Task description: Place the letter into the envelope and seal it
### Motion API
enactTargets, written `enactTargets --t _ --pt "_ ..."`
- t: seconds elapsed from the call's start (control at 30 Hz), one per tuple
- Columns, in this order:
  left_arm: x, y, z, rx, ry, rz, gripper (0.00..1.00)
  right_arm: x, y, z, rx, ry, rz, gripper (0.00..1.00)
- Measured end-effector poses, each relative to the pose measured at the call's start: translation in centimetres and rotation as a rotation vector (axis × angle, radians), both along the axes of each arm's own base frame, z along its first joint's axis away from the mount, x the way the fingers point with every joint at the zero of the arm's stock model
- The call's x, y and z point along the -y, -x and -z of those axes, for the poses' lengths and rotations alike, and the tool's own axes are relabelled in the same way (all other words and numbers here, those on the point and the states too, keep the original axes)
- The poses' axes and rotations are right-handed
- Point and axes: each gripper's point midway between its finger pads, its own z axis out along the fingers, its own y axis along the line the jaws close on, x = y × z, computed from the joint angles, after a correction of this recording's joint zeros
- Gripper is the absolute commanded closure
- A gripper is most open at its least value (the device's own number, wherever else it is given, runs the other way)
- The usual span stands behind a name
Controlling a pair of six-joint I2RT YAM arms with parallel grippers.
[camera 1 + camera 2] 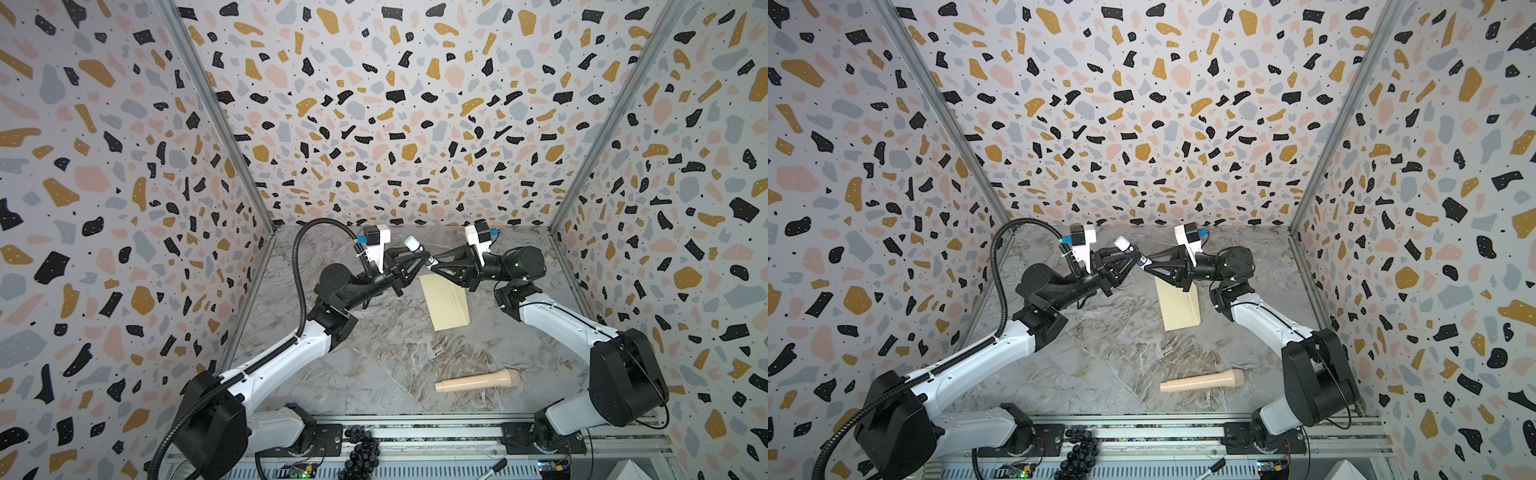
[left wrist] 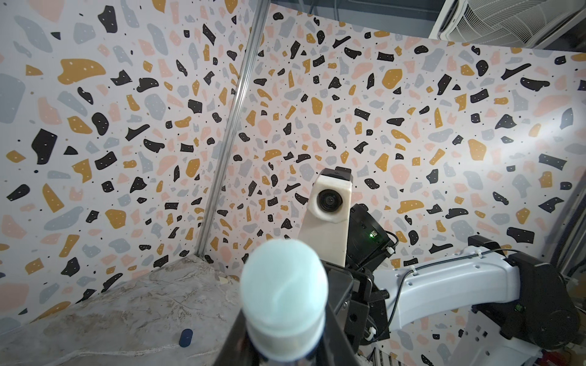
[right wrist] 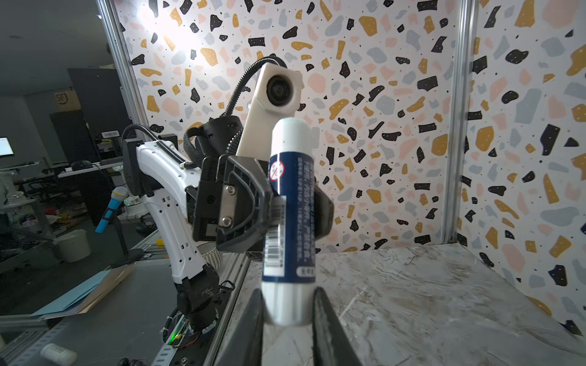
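Note:
The pale yellow envelope (image 1: 444, 301) (image 1: 1179, 305) lies flat on the marble table (image 1: 374, 353), just below both grippers. The letter is hidden from every view. A glue stick (image 1: 419, 250) (image 1: 1133, 250), blue-labelled with white ends, hangs in the air between the two arms. My left gripper (image 1: 417, 254) (image 1: 1130, 255) is shut on its blue body; in the right wrist view its fingers (image 3: 250, 202) clamp the label. My right gripper (image 1: 432, 264) (image 1: 1146, 266) (image 3: 288, 312) is shut on the stick's lower white end (image 3: 287, 301). The other white end (image 2: 283, 285) fills the left wrist view above the left gripper (image 2: 285, 351).
A beige microphone (image 1: 478, 381) (image 1: 1202, 381) lies near the table's front right. A small blue oval (image 2: 185, 337) sits on the marble. Black beads (image 1: 361, 449) and a marker (image 1: 496, 465) rest on the front rail. Patterned walls close three sides.

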Motion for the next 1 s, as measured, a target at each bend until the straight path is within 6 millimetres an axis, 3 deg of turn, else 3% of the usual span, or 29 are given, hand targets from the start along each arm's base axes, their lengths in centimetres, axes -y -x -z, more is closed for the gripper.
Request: enactTargets --t 0.07,0.17,0.23,0.37,0.5,0.6,0.77,1.0 --pt "0.0 0.2 -0.1 0.006 -0.002 0.007 1.00 0.1 0.2 0.0 -0.009 0.004 -0.013 0.91" --pt "0.0 0.1 0.0 0.003 -0.005 0.004 1.00 0.1 0.1 0.1 -0.016 0.007 -0.011 0.61" --pt "-0.1 -0.4 0.3 -0.013 -0.010 -0.021 1.00 0.0 -0.3 0.2 -0.012 0.008 0.019 0.49" --pt "-0.4 -2.2 2.2 -0.094 -0.051 -0.110 1.00 0.6 -1.9 -1.0 0.050 -0.007 0.220 0.38" --pt "-1.2 -3.6 4.0 -0.156 -0.102 -0.202 1.00 3.2 -4.1 -3.7 0.155 -0.033 0.543 0.30" --pt "-1.9 -4.0 4.5 -0.170 -0.125 -0.254 1.00 5.2 -6.6 -3.9 0.164 0.007 0.752 0.27" --pt "-2.5 -4.1 4.7 -0.173 -0.152 -0.295 1.00 7.7 -13.3 -0.7 0.035 0.186 1.018 0.22" --pt "-2.7 -4.3 5.8 -0.190 -0.196 -0.316 1.00 10.2 -21.8 7.4 -0.221 0.513 1.185 0.17"
